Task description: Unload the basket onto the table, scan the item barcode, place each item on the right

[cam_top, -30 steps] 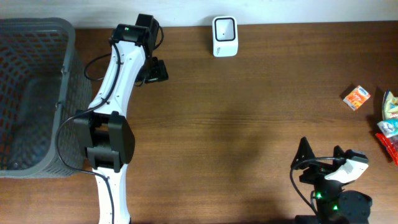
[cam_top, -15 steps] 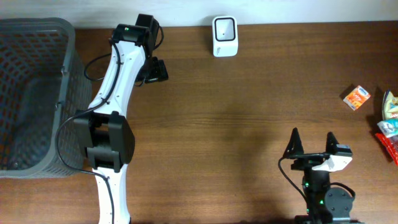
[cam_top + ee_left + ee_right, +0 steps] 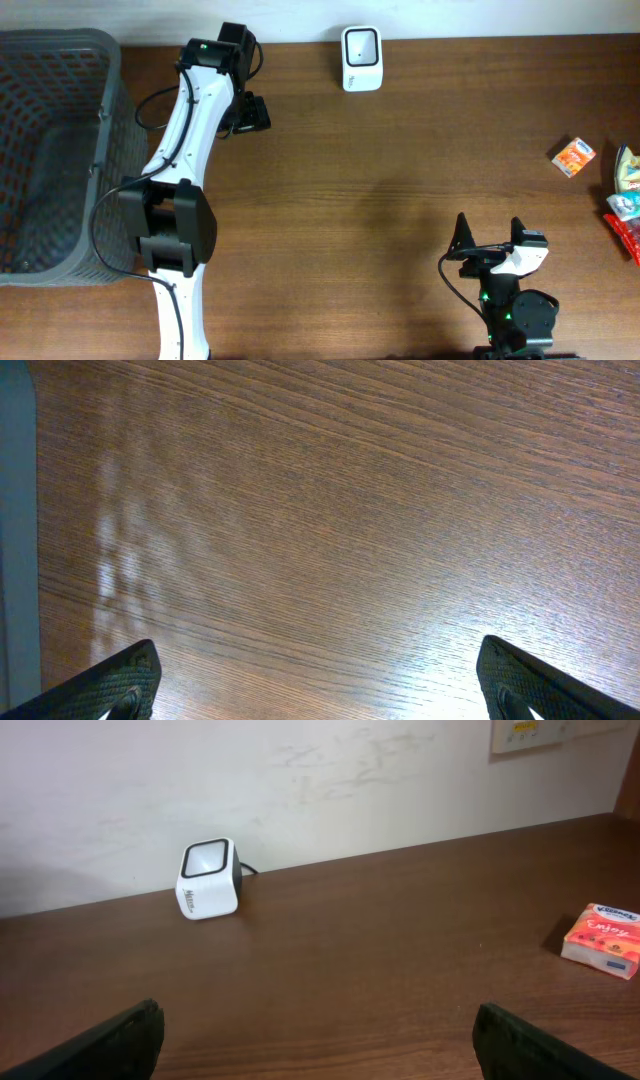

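Note:
A white barcode scanner (image 3: 360,45) stands at the table's far edge by the wall, and shows as the scanner (image 3: 208,880) in the right wrist view. A small orange packet (image 3: 573,157) lies at the right; it is the packet (image 3: 603,940) at that view's right edge. My right gripper (image 3: 490,228) is open near the front edge, left of and nearer than the packet, aimed at the wall, with nothing between its fingers. My left gripper (image 3: 250,113) is open over bare wood at the back left, left of the scanner; the left wrist view shows only table between its fingertips (image 3: 130,675).
A dark grey mesh basket (image 3: 60,60) fills the left end of the table. More snack packets (image 3: 626,170) lie at the right edge beyond the orange one. The wooden table (image 3: 380,180) runs between the two arms.
My right gripper has shifted leftward along the front edge and turned to face the far wall more squarely. The left arm has not moved.

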